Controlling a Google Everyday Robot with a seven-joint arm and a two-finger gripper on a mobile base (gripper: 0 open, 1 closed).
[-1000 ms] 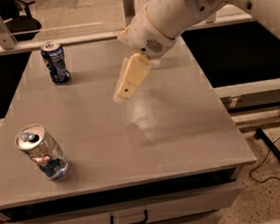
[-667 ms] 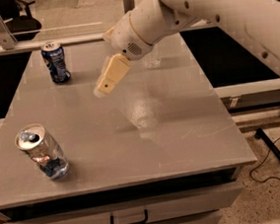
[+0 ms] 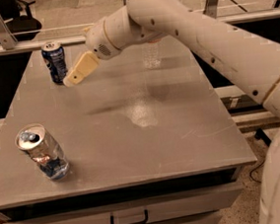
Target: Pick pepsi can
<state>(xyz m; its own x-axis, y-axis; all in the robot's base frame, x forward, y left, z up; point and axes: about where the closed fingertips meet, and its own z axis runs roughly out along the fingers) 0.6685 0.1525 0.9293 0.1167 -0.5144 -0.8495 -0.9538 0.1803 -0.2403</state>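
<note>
The pepsi can [image 3: 55, 61] is dark blue with white markings and a silver top. It stands upright at the far left of the grey table [image 3: 181, 130]. My gripper [image 3: 72, 80] hangs above the table just right of the can's lower half, its tan fingers [image 3: 81, 69] pointing down-left toward it. It holds nothing that I can see.
A silver can with blue at its base [image 3: 41, 151] stands upright at the near left of the table. A clear plastic water bottle [image 3: 151, 53] stands at the far middle, partly behind my arm. A drawer [image 3: 125, 217] runs under the front edge. A rail crosses behind the table.
My arm has swung left across the table, bringing the gripper from the middle to just beside the pepsi can. The cans and the bottle have not moved.
</note>
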